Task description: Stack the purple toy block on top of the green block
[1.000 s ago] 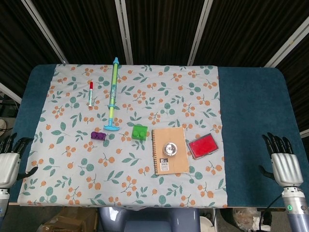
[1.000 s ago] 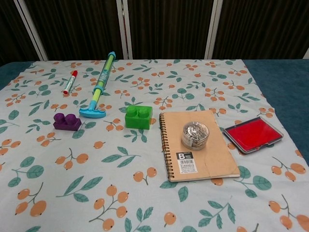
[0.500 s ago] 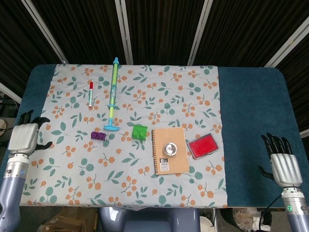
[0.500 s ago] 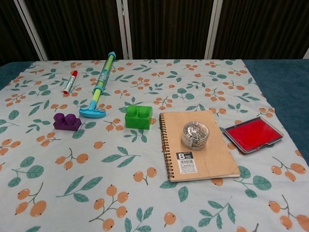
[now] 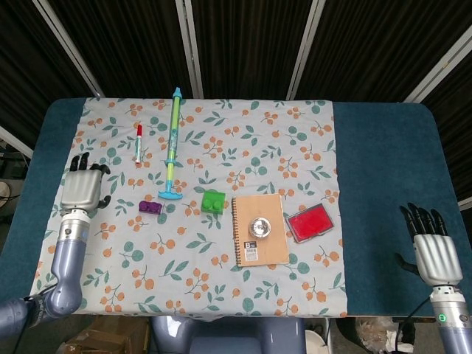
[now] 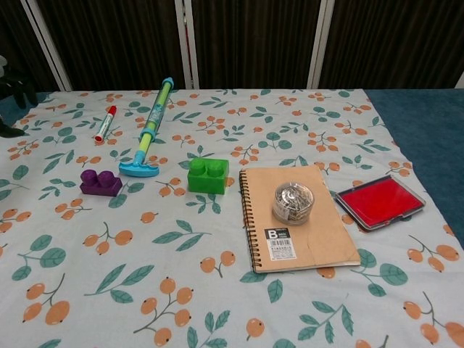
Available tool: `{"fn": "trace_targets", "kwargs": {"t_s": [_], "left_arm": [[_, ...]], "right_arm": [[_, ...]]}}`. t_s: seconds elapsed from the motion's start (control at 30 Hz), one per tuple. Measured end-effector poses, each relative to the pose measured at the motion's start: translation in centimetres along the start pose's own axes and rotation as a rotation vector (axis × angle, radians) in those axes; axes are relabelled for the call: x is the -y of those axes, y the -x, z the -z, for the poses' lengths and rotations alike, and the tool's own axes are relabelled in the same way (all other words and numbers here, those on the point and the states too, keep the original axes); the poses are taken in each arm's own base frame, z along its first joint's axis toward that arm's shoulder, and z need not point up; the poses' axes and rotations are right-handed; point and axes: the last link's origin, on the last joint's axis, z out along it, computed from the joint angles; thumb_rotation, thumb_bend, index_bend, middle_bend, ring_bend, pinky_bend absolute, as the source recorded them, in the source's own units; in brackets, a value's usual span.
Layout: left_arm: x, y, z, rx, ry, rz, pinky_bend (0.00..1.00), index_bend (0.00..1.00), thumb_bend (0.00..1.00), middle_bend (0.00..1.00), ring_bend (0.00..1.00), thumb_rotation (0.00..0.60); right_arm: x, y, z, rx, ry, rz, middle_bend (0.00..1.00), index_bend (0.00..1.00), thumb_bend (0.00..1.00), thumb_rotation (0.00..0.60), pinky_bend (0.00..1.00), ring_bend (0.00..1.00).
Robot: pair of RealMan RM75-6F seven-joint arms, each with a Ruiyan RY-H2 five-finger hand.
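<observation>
Purple block (image 5: 150,207) apart fr green block (image 5: 214,201) | left robot hand (image 5: 81,189) & right robot hand (image 5: 432,251) empty, fingers spread

Cloth (image 5: 221,295): pale, printed with teal leaves and orange berries; it lies on a dark blue table (image 5: 383,162). On the cloth: purple block (image 6: 101,183), green block (image 6: 208,174) to its right, tan spiral notebook (image 6: 297,217) right of the green block carrying a clear round tub of silver clips (image 6: 293,202), red pad in a grey case (image 6: 380,201) further right. Behind the purple block: turquoise and lime-green pump toy (image 6: 148,130), white marker with red cap (image 6: 106,123); both hands, left hand (image 5: 81,188) and right hand (image 5: 431,247), silver-grey with black fingers.
</observation>
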Motion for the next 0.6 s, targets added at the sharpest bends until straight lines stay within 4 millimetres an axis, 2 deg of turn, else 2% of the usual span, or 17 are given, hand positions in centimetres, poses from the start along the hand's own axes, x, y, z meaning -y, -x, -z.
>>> {"fn": "trace_targets", "kwargs": {"t_s": [0.2,0.4,0.6], "left_arm": [[-2.5,1.5,-0.8,0.003,0.031,-0.031,0.0,0.32,0.32,0.32,0.02,0.6],[-4.2,3.1,-1.1,0.011,0.055,-0.048,0.0,0.33,0.39,0.33,0.02,0.6],[-5.0,4.5,-0.8,0.019,0.069,-0.063,0.0,0.32,0.39,0.33,0.02,0.6]], "right_arm": [[-0.2,0.1,-0.2,0.005,0.016,0.002,0.06,0.02,0.22,0.6,0.0,0.09],[-0.3,0.1,-0.3,0.008,0.018,0.008,0.06,0.02,0.22,0.6,0.0,0.09],[-0.1,0.2,-0.4,0.011,0.016,0.011,0.06,0.02,0.22,0.6,0.0,0.09]]}}
